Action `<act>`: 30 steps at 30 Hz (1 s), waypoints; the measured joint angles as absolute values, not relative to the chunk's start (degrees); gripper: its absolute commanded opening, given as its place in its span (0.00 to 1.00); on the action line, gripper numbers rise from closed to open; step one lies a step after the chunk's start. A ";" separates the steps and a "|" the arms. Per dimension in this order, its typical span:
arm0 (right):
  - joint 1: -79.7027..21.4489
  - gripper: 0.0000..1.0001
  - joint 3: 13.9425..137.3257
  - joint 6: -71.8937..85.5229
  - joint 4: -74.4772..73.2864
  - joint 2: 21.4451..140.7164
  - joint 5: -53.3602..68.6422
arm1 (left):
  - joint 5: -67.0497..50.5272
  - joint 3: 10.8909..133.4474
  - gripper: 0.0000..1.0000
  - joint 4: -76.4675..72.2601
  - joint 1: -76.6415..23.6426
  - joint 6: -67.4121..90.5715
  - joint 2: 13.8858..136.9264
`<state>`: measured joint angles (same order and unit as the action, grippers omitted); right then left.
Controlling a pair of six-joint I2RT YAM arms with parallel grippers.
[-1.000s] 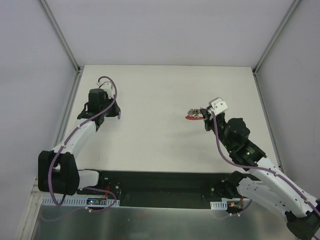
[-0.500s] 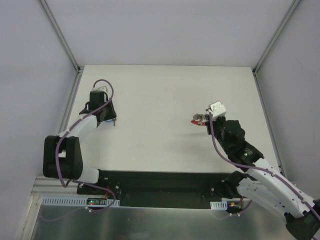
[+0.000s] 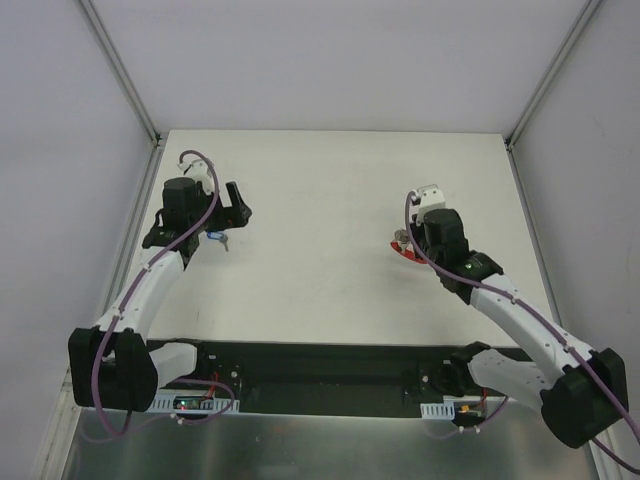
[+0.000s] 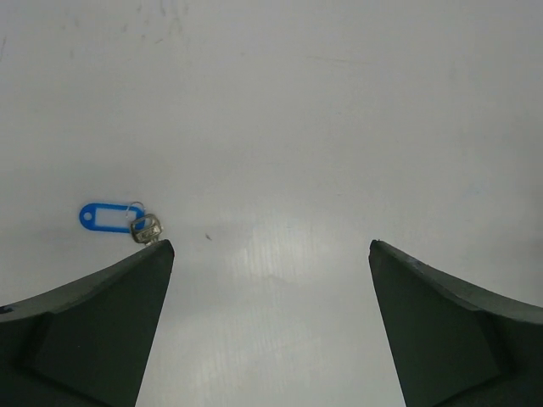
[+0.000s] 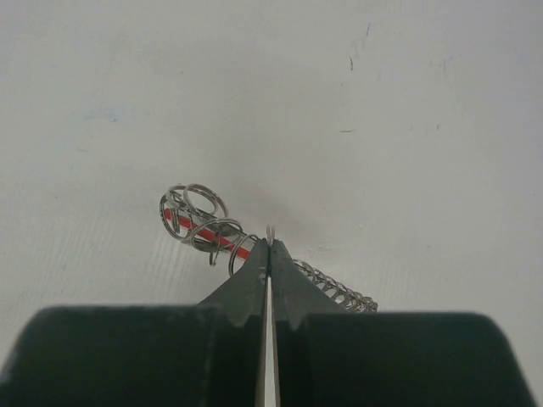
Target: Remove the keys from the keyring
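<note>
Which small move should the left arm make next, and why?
Probably bring the open left gripper across toward the right gripper. The right one looks shut on the red-tagged keyring, while the left one holds nothing and hangs far to the left.

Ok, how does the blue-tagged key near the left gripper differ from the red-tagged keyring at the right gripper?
The blue-tagged key lies loose on the table, apart from the open left gripper; the red-tagged keyring is pinched in the shut right gripper. The blue one carries one small key; the red one shows wire loops and a coil, no clear key. Both have coloured tags on thin wire.
</note>
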<state>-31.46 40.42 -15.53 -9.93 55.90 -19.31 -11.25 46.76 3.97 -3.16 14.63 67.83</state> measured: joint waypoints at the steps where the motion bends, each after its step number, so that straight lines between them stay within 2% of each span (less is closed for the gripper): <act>1: -29.91 0.01 41.28 -14.85 -10.28 57.80 -18.33 | -12.47 46.68 0.99 3.90 -3.68 14.26 66.54; 8: -20.93 0.01 47.13 -11.22 -10.94 72.07 -9.98 | -17.41 42.06 0.99 3.38 -9.39 12.14 56.97; 11: -19.42 0.06 49.87 -9.98 -10.85 77.89 -7.16 | -18.28 40.75 0.99 3.36 -11.14 11.35 55.22; 14: -18.94 0.23 52.03 -8.99 -11.22 82.48 -5.74 | -20.32 40.58 0.99 3.38 -11.70 11.27 54.17; 15: -18.94 0.32 52.82 -8.80 -11.53 83.57 -5.58 | -20.80 40.53 0.99 3.38 -11.70 11.27 53.52; 17: -18.92 0.40 54.59 -8.45 -12.88 84.84 -5.58 | -21.12 40.42 0.99 3.33 -12.01 11.27 51.75; 18: -18.92 0.50 55.55 -8.45 -13.65 84.95 -5.56 | -21.19 40.34 0.99 3.33 -12.21 11.25 50.72; 21: -18.92 0.64 57.87 -8.49 -15.55 83.42 -5.52 | -21.19 39.72 0.99 2.46 -13.41 10.85 48.60; 23: -19.03 0.71 58.39 -8.56 -16.84 80.84 -5.43 | -21.45 39.03 0.99 2.11 -13.93 10.87 47.97; 24: -19.22 0.77 58.41 -8.71 -17.76 78.67 -5.32 | -22.04 38.74 0.99 2.09 -13.93 10.87 47.97; 26: -19.97 0.81 58.39 -8.84 -19.99 73.10 -5.28 | -22.48 38.68 0.99 2.28 -14.06 10.92 47.99; 28: -21.06 0.90 58.39 -8.34 -21.43 66.83 -4.86 | -23.42 38.83 0.99 2.26 -14.33 11.22 47.86; 29: -21.63 1.00 58.41 -7.77 -22.31 63.09 -4.12 | -23.99 39.11 0.99 2.35 -14.35 11.49 47.83; 30: -22.02 0.96 58.39 -7.16 -23.03 59.22 -3.20 | -24.64 39.59 0.99 2.46 -14.55 11.90 47.83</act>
<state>-22.02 58.39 -7.16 -23.03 59.22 -3.20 -24.64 39.59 2.46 -14.55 11.90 47.83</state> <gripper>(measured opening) 0.882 0.990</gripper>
